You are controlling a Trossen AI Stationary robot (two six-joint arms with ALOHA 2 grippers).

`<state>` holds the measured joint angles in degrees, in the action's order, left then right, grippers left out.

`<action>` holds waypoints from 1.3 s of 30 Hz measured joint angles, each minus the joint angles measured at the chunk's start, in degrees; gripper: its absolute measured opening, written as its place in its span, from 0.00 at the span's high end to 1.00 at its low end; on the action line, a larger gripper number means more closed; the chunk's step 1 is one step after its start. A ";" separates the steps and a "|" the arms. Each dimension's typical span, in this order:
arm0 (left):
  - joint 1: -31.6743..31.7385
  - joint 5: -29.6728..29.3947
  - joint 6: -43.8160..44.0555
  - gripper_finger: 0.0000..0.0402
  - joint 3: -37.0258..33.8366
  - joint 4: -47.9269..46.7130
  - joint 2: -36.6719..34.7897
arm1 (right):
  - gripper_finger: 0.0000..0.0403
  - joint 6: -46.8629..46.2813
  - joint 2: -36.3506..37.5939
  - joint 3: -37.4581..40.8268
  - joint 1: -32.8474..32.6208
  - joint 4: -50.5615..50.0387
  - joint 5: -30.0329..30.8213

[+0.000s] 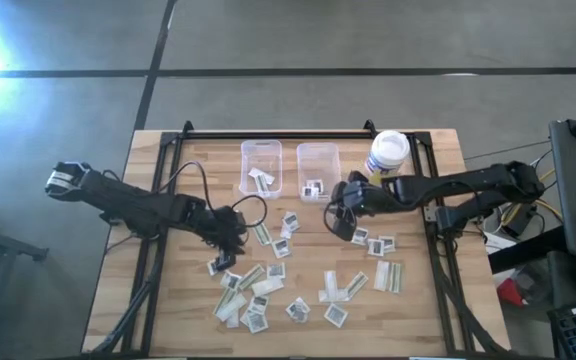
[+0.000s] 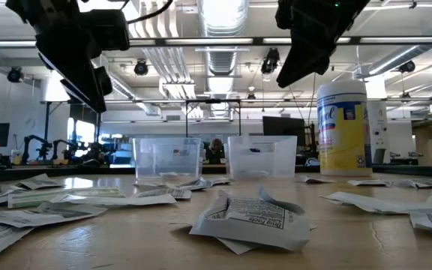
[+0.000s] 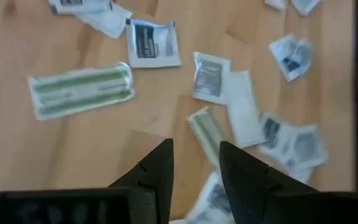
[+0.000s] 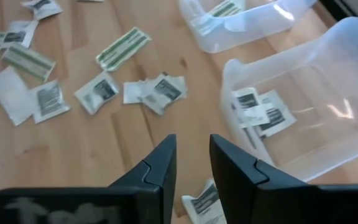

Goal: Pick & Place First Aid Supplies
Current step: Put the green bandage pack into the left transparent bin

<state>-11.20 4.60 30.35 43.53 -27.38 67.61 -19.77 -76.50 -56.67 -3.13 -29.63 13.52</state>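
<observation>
Small flat white and green-striped paper packets [image 1: 268,290] litter the wooden tabletop's [image 1: 418,310] front half, awaiting sorting. Left gripper [image 3: 194,165] hovers narrowly parted, empty; right gripper [image 4: 191,165] likewise, beside the clear plastic bins [image 1: 318,160].

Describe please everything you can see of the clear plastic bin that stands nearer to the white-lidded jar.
The clear plastic rectangular bin is a small open-topped box with thin see-through walls, rounded corners and a rolled rim. It stands upright on the wooden table near its far edge, between a second clear bin and the white-lidded yellowish jar, apart from both. Inside lie a few square white packets with dark print, flat on its floor. Nothing grips it; the right gripper hangs just in front.
</observation>
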 joint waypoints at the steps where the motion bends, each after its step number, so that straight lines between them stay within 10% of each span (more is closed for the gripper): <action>1: 0.02 0.95 1.80 0.70 -0.37 1.20 0.04 | 0.77 -0.16 -0.15 0.01 -0.41 0.07 0.00; 13: 0.00 6.59 21.88 0.70 -6.62 14.50 1.78 | 0.82 -0.24 -1.58 0.10 -2.55 0.40 0.07; 39: -0.11 12.08 26.67 0.70 -7.36 21.97 15.79 | 0.83 0.25 -1.58 0.10 -3.87 1.70 -0.02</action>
<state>-11.31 16.69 57.02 36.16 -5.41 83.40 -19.52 -78.08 -56.58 -7.01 -27.92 13.50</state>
